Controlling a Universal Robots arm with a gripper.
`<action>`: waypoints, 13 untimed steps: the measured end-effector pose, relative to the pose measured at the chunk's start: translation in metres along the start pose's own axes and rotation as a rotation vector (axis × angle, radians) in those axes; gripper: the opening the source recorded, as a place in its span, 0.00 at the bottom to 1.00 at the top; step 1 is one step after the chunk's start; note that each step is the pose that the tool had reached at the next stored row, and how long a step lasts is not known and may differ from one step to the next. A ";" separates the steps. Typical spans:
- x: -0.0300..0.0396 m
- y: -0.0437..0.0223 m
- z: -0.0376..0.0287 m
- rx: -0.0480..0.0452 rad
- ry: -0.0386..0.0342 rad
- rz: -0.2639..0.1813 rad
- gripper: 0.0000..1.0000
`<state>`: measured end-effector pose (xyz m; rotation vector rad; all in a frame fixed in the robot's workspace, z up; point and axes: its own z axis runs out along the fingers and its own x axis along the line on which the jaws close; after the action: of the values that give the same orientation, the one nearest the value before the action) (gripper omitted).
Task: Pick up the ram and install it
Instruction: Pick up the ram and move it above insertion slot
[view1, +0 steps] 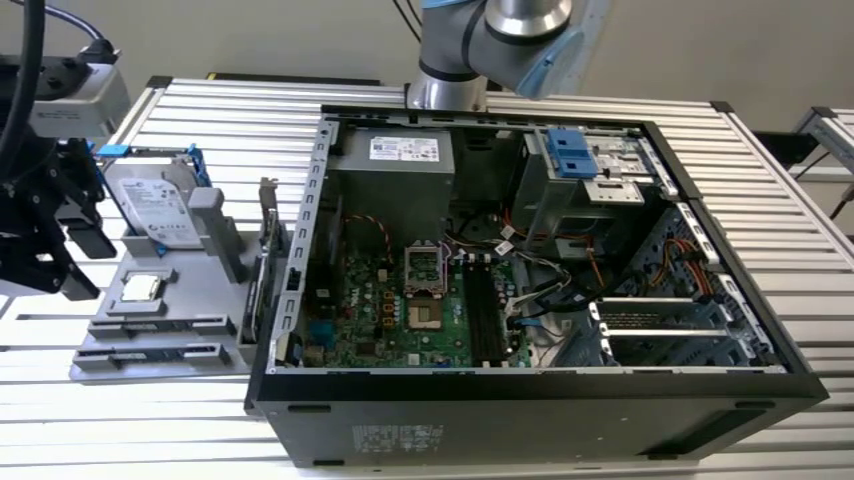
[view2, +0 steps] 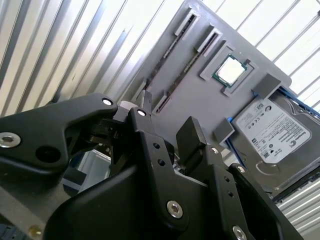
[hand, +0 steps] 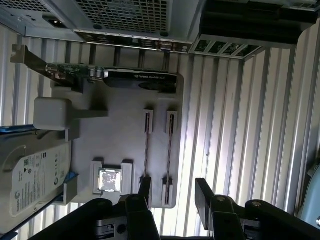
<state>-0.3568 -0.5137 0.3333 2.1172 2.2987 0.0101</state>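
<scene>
First wrist view: my tool (hand: 173, 191) hangs open and empty over the grey tray (hand: 125, 142) holding two ram sticks (hand: 169, 150) on edge.

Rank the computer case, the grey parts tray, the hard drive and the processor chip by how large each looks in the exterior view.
Largest to smallest:
1. computer case
2. grey parts tray
3. hard drive
4. processor chip
No two look alike, so the order is clear.
</scene>
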 end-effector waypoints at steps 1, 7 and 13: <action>0.0000 0.0000 0.0006 0.0001 -0.0001 0.000 1.00; 0.0000 -0.0001 0.0041 0.0000 -0.0002 0.000 1.00; 0.0000 -0.0001 0.0081 0.0000 -0.0002 0.000 1.00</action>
<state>-0.3568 -0.5137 0.3251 2.1170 2.2986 0.0098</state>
